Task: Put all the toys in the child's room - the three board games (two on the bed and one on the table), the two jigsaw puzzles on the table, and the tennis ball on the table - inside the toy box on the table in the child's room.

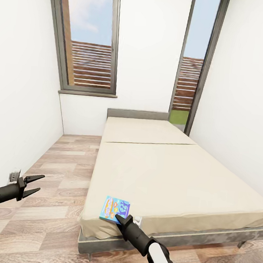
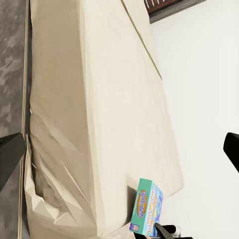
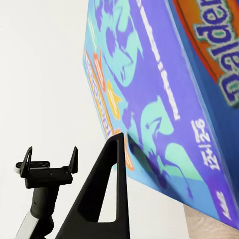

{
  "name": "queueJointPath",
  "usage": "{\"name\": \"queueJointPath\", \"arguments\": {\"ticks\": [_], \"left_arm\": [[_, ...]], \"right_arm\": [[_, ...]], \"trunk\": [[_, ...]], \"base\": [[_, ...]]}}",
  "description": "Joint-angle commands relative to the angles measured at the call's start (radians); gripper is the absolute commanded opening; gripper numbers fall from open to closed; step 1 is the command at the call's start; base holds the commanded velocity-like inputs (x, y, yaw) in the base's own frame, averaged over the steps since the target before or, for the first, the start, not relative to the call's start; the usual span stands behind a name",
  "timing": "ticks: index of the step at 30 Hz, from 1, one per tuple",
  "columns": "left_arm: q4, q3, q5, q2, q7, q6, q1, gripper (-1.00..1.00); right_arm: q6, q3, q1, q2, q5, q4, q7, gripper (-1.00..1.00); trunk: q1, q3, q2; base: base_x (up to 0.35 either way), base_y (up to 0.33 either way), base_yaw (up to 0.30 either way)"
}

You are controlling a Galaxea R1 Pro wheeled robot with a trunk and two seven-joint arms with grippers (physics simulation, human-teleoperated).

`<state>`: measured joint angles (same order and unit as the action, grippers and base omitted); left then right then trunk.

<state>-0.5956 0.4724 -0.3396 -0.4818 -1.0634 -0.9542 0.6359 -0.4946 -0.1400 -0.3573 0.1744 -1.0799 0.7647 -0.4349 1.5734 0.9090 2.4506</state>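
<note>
While the left tool (image 1: 34, 185) hangs open and empty at lower left, the right tool (image 1: 119, 218) holds the blue-teal board game (image 1: 114, 209) above the bed's (image 1: 175, 180) near corner.

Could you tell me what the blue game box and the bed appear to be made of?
The blue-teal board game looks like printed cardboard: flat faces, crisp edges, smooth colour print. The bed seems matte beige cloth, creased at its corner, on a mottled grey frame, perhaps upholstered.
</note>
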Motion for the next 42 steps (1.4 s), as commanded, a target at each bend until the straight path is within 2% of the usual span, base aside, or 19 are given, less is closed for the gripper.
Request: {"name": "queueJointPath", "arguments": {"ticks": [1,4,15,27,30,34,35,42], "left_arm": [[0.000,0.002,0.001,0.000,-0.003,-0.004,0.001,1.00],[0.000,0.002,0.001,0.000,-0.003,-0.004,0.001,1.00],[0.000,0.002,0.001,0.000,-0.002,-0.005,0.001,1.00],[0.000,0.002,0.002,0.000,-0.001,-0.006,0.001,1.00],[0.000,0.002,0.002,0.000,-0.001,-0.006,0.001,1.00],[0.000,0.002,0.002,0.000,-0.001,-0.006,0.001,1.00],[0.000,0.002,0.002,0.000,-0.001,-0.006,0.001,1.00],[0.000,0.002,0.002,0.000,-0.001,-0.006,0.001,1.00]], "right_arm": [[0.016,0.004,-0.008,0.000,-0.025,0.002,-0.005,-1.00],[0.016,0.004,-0.008,0.000,-0.025,0.002,-0.005,-1.00],[0.016,0.003,-0.008,0.000,-0.025,0.002,-0.005,-1.00],[0.020,-0.018,-0.008,0.000,-0.023,0.008,-0.003,-1.00],[0.020,-0.036,-0.008,0.000,-0.024,0.051,0.050,-1.00],[0.014,-0.050,-0.008,0.000,-0.030,0.095,0.241,-1.00],[0.013,-0.051,-0.008,0.000,-0.031,0.107,0.263,-1.00],[0.005,-0.063,-0.008,0.000,-0.029,0.175,0.318,-1.00]], "trunk": [[0.000,0.001,0.000],[0.000,0.001,0.000],[-0.042,-0.034,-0.077],[-0.088,-0.071,-0.161],[-0.100,-0.081,-0.182],[-0.115,-0.093,-0.210],[-0.119,-0.096,-0.217],[-0.146,-0.118,-0.266]], "base": [[0.000,0.000,0.000],[0.000,0.000,0.000],[0.000,0.000,0.000],[0.000,0.000,0.000],[0.000,0.000,0.000],[0.000,0.000,0.000],[0.000,0.000,0.000],[0.000,0.000,0.000]]}}
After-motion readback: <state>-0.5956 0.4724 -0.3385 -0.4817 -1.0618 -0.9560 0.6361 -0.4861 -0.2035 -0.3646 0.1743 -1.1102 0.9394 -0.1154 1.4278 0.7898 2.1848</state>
